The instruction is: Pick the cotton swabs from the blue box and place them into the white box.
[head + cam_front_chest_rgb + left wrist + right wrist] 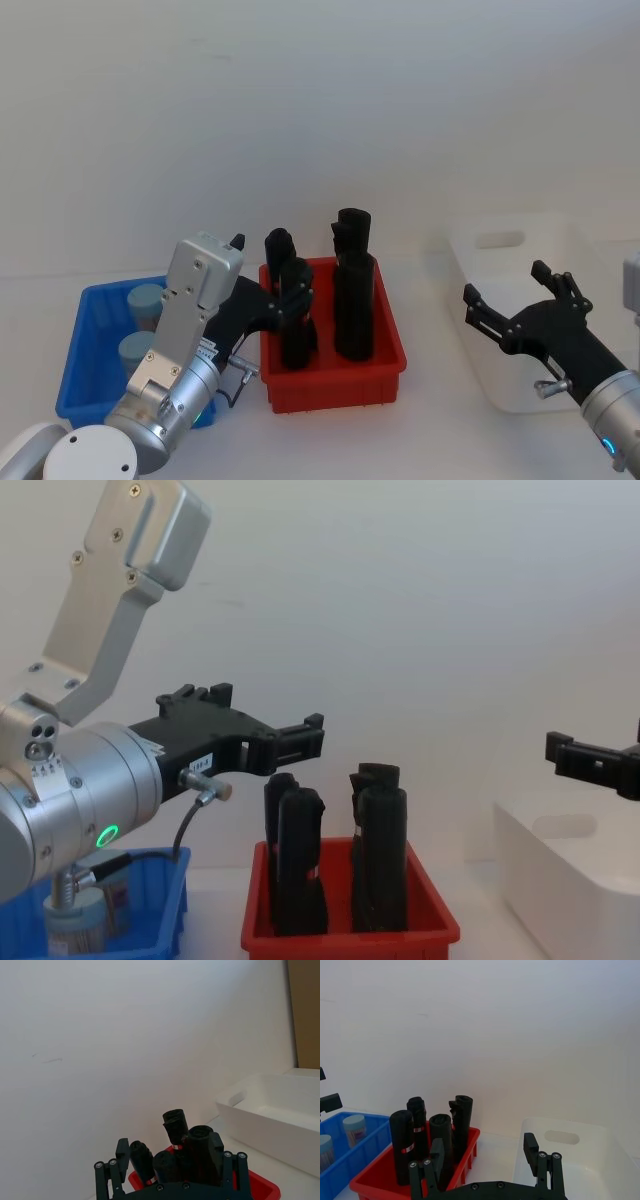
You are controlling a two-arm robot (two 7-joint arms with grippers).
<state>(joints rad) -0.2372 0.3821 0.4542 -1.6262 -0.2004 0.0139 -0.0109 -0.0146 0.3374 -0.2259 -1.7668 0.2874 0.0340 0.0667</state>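
My left gripper, jaws wide, hovers raised by the blue box's right rim. The cotton swabs stand inside it. I'd tip down, centre over one cap and drop straight — my right gripper, also wide, idles well right of it.

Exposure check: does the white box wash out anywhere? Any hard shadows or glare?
Head view: white box nearly melts into the table, rim faint. Left wrist view: soft shading separates its walls; the open left gripper merges with the black uprights behind. Chest view: no hard shadows or glare on the red bin.
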